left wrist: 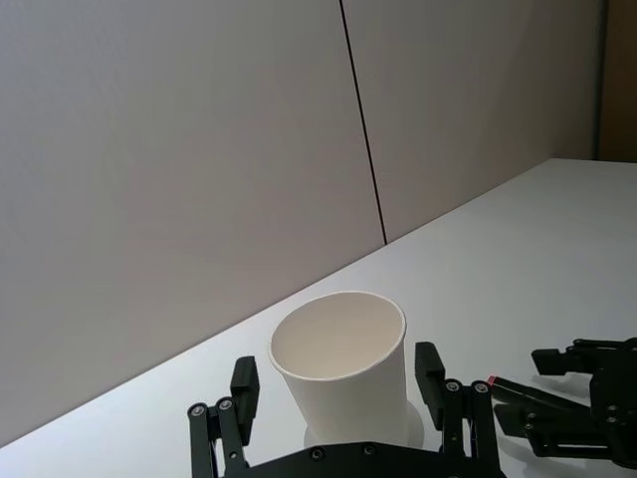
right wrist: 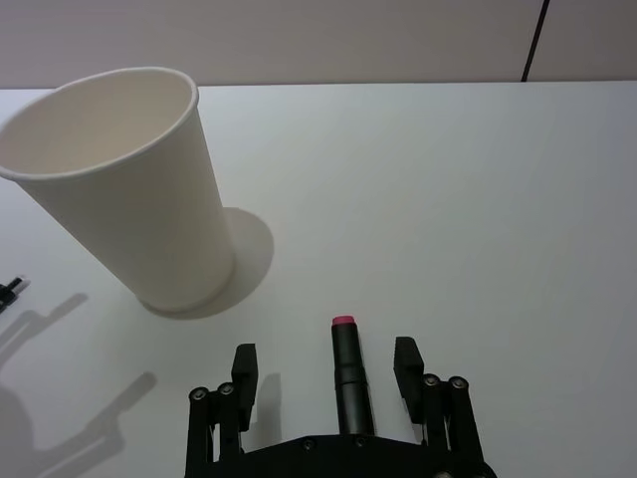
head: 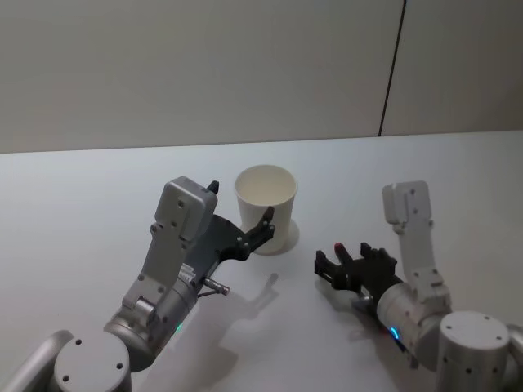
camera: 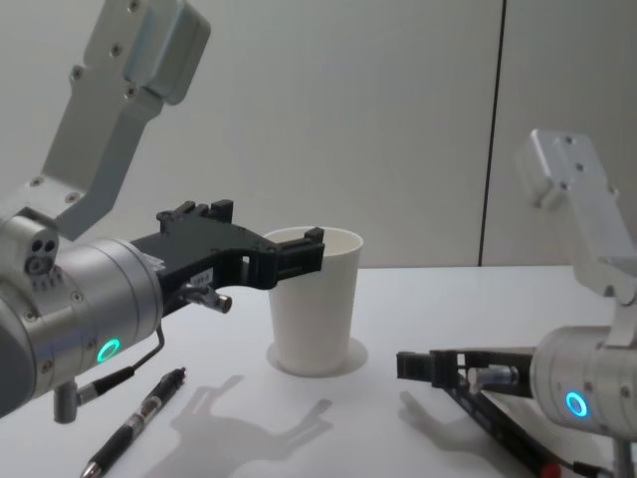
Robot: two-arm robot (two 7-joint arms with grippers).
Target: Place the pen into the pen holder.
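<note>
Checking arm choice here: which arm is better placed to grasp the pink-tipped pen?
Right. The right pincer is open astride the pen; the left pincer is open around the pen holder, apart from that pen.

My head cam looks down at counter (head: 82, 188); chest cam low, side-on. Both wrist cams sit close behind jaws, sharing pen holder (left wrist: 341, 378).

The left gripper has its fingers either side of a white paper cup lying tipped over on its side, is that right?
Not quite: the white paper cup stands upright on the table, as the chest view shows. The left gripper does have its open fingers either side of it.
</note>
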